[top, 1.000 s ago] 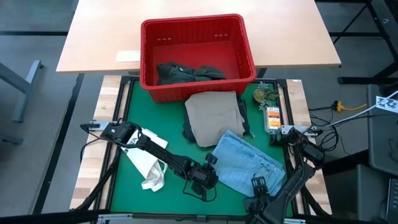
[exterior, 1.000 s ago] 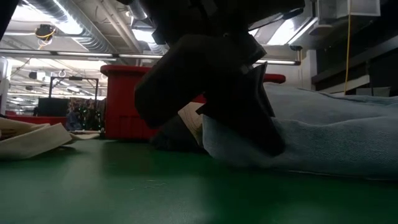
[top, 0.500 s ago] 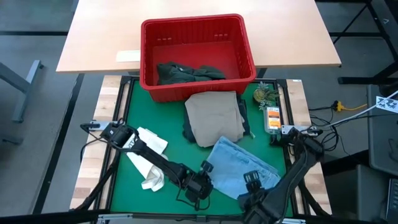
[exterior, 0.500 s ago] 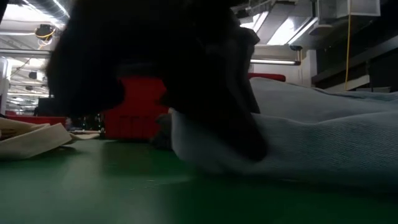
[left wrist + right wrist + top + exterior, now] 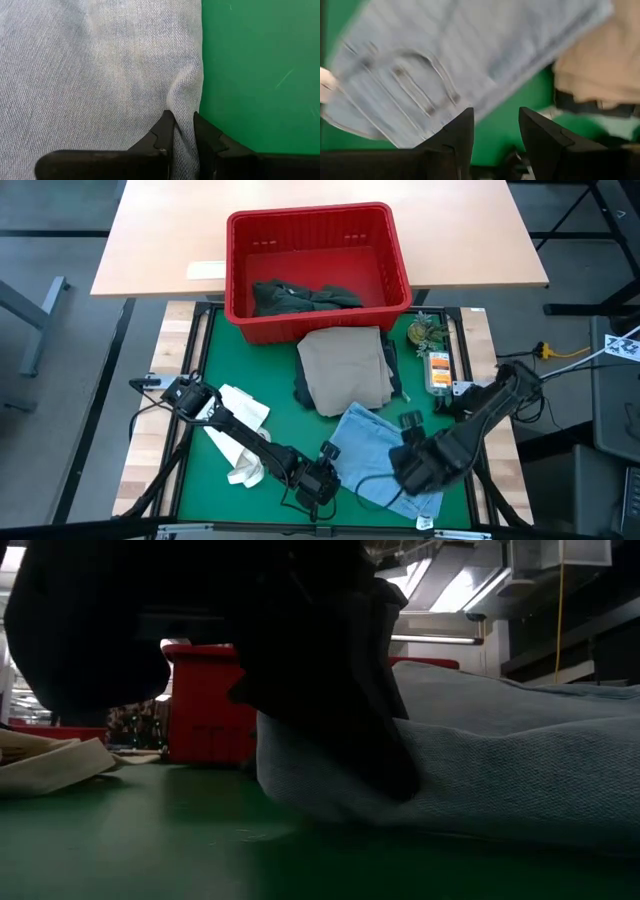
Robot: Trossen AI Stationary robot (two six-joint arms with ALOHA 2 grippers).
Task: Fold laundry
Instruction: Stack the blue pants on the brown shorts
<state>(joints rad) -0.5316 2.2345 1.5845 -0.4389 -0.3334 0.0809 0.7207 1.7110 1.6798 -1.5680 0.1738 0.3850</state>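
Two worktops fill the high view: a green mat (image 5: 215,480) in a dark frame with pale wood strips at the frame's lower half, and a bare tan wooden worktop (image 5: 160,240) across the upper half. A red basket (image 5: 318,250) straddles the line between them, with a dark green-grey garment (image 5: 300,296) lying inside it. Just below the basket, at centre frame, a beige garment (image 5: 345,365) lies folded on a dark navy piece (image 5: 303,394) that shows at its edges. Below that, at lower centre, the light blue garment (image 5: 365,445) lies mostly flat on the mat. A white tote bag (image 5: 238,442) lies at lower left, well apart from the clothes. A small plant and an orange-labelled item sit at the mat's right edge.

The left end effector (image 5: 322,477) sits at the blue garment's lower-left edge; in the left wrist view its fingers (image 5: 166,131) are nearly closed, pinching a raised ridge of the blue cloth beside bare green mat. The right end effector (image 5: 412,470) hangs over the garment's upper-right edge; in the right wrist view its fingers (image 5: 462,131) stand apart with nothing between them, above blue cloth and green mat.

Around the worktops the floor is grey, with cables at the right. The low view shows a ceiling with strip lights and ducts beyond the basket.
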